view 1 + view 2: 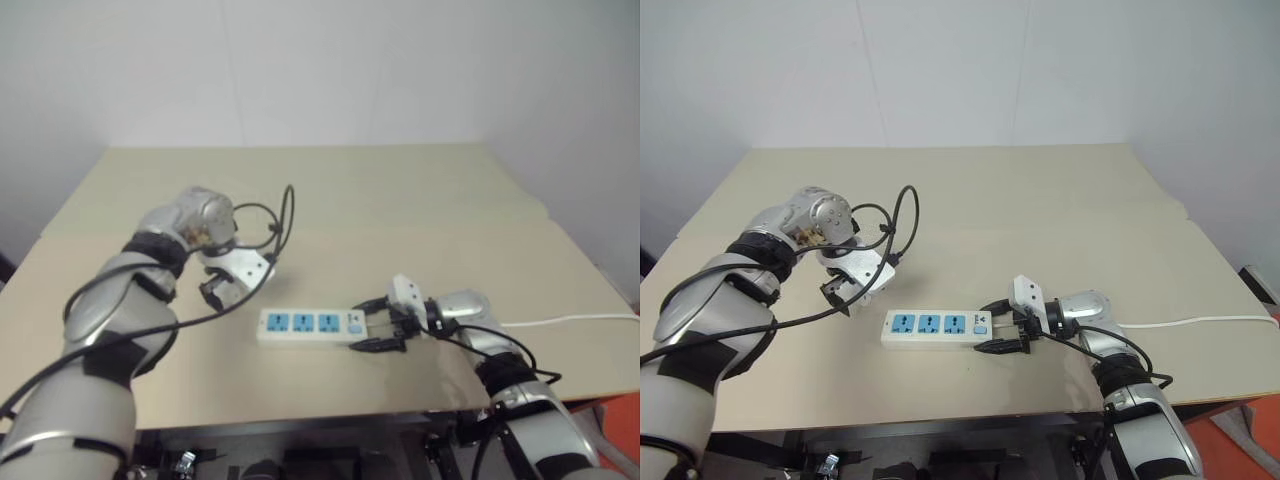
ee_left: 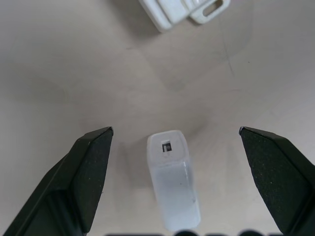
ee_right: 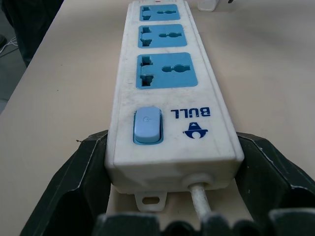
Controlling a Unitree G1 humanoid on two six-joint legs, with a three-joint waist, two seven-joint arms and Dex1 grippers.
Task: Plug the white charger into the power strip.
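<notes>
The power strip (image 3: 170, 93) reads "BULL" beside its switch (image 3: 148, 125). The right gripper (image 1: 1002, 327) clasps its switch end. The left gripper (image 2: 174, 147) is spread wide, the white charger (image 2: 173, 177) lying between its fingers; the charger's near end is just in view.

Head pair downward — wrists close, sharing power strip (image 3: 167, 88)

Even, soft indoor light, moderately bright. Faint diffuse shadows on the table (image 1: 420, 200). No glare. Head views slightly soft; wrist views sharper, the white charger (image 2: 172, 177) blurring at its nearest end.
</notes>
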